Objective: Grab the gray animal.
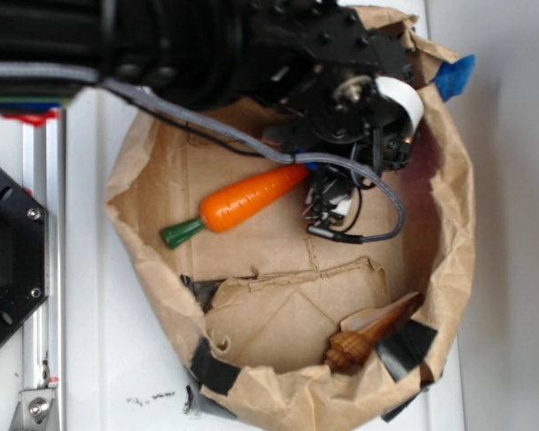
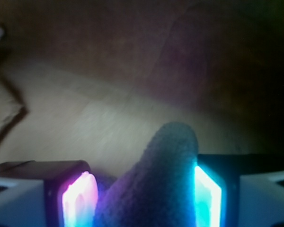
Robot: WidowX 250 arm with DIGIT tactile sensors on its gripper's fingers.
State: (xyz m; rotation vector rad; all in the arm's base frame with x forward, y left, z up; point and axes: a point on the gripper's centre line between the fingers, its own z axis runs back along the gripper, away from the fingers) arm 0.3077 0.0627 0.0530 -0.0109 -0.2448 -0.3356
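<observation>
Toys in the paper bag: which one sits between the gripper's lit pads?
The gray animal: fuzzy, between the gripper pads. The carrot and wooden shell lie apart.

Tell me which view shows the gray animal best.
The wrist view. The gray animal fills the gap between the tool's glowing pads, touching the right one, so its fuzzy surface is plain. In the exterior view the arm covers it; only the carrot and wooden shell lie clear in the paper bag.
</observation>
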